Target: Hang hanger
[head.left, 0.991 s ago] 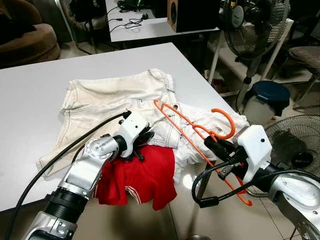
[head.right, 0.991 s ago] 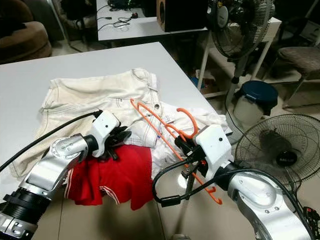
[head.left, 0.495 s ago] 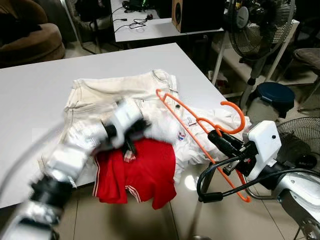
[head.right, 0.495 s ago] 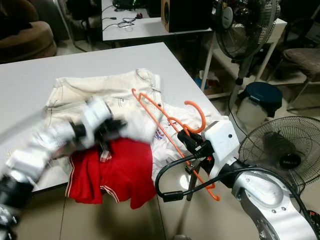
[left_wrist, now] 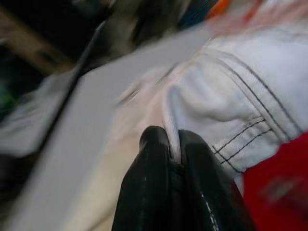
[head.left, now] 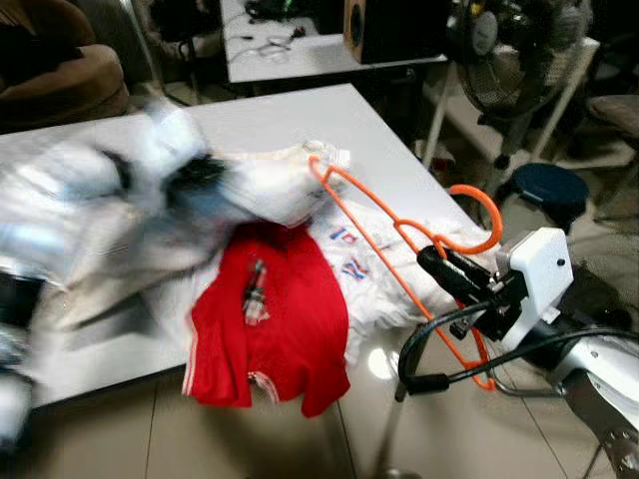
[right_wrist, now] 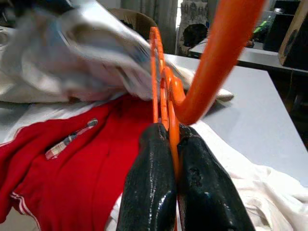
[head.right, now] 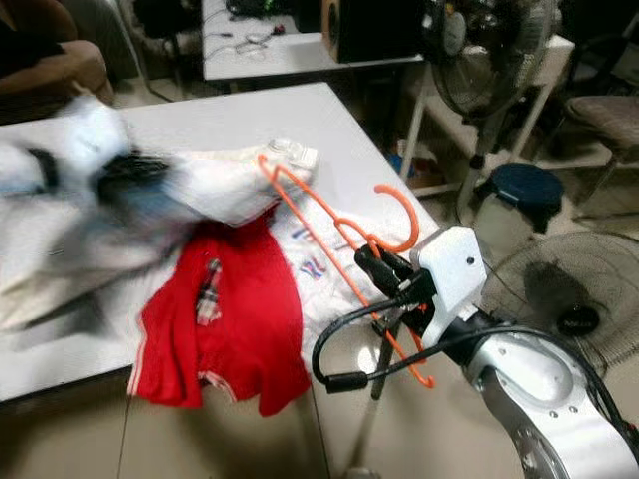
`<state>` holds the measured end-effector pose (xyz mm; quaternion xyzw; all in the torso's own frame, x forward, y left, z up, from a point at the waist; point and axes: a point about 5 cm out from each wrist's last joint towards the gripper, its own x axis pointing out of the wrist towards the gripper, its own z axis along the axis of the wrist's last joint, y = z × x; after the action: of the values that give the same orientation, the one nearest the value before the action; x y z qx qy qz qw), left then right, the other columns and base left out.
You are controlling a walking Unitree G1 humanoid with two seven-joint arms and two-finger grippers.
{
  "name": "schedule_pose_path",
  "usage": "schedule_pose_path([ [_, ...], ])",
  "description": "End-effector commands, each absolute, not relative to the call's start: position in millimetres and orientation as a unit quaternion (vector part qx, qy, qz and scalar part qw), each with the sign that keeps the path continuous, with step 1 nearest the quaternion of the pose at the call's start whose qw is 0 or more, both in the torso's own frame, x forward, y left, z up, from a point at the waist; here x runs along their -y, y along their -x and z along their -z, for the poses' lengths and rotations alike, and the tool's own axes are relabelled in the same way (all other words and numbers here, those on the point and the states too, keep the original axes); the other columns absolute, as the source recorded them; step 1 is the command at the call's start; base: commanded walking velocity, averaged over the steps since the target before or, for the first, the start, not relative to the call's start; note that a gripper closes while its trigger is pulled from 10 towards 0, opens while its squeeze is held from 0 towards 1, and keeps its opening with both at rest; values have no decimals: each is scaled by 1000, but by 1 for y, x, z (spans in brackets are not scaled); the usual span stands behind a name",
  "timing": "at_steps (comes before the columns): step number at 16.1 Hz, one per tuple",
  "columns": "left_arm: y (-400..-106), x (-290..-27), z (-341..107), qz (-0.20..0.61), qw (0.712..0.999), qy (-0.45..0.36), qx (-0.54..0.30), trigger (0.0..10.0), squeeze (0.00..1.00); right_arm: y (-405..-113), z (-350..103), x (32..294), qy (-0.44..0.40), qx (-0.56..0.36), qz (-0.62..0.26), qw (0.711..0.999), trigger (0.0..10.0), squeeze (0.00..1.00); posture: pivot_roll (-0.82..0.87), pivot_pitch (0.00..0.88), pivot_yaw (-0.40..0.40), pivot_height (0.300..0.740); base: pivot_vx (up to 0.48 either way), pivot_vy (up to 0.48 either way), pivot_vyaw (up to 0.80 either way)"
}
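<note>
The right gripper (right_wrist: 169, 144), at the near right edge of the white table (head.left: 329, 120), has its two black fingers pinched tight on the upper bar of the orange hanger (head.left: 399, 235), which slants up and away over the table with its hook curling to the right. The left gripper (left_wrist: 169, 144), a blur at the far left, has its fingers clamped on a fold of the cream garment (left_wrist: 231, 106) and holds it off the table. A red garment (head.left: 275, 319) lies near the front edge, partly hanging over it.

The left gripper (left_wrist: 173, 144) pinches a fold of white garment (left_wrist: 240, 110).
</note>
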<state>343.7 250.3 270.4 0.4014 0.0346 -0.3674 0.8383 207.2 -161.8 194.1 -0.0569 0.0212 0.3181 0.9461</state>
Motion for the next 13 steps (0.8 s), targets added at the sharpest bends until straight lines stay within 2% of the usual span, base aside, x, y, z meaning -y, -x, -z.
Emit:
schedule_pose_path([
  [1, -344, -256, -276, 358, 828, -429, -37, 0, 0, -205, -200, 158, 56, -1, -328, 943, 10000, 0, -231, 0, 55, 740, 0, 0, 0],
  [4, -340, -288, -275, 315, 801, -498, -106, 0, 0, -205, -201, 154, 49, 2, -336, 940, 10000, 0, -222, 0, 52, 740, 0, 0, 0],
  [6, -330, -322, -261, 292, 782, -518, -185, 0, 0, -203, -199, 150, 44, -1, -345, 937, 10000, 0, -216, 0, 51, 740, 0, 0, 0],
  [9, -309, -330, -223, 356, 758, -484, -255, 0, 0, -203, -198, 146, 39, 1, -351, 936, 10000, 0, -209, 0, 50, 740, 0, 0, 0],
  [10, -294, -334, -199, 383, 743, -470, -285, 0, 0, -202, -198, 143, 33, 1, -355, 934, 10000, 0, -204, 0, 43, 740, 0, 0, 0],
  [11, -289, -333, -193, 389, 743, -463, -287, 0, 0, -202, -197, 142, 31, 0, -359, 933, 10000, 0, -200, 0, 42, 740, 0, 0, 0],
  [12, -284, -329, -186, 393, 758, -445, -269, 7137, 0, -201, -196, 139, 28, -1, -366, 930, 10000, 0, -195, 0, 36, 740, 0, 0, 0],
  [13, -283, -320, -184, 400, 787, -404, -239, 10000, 1000, -201, -196, 137, 24, -2, -370, 929, 10000, 0, -193, 0, 35, 740, 0, 0, 0],
])
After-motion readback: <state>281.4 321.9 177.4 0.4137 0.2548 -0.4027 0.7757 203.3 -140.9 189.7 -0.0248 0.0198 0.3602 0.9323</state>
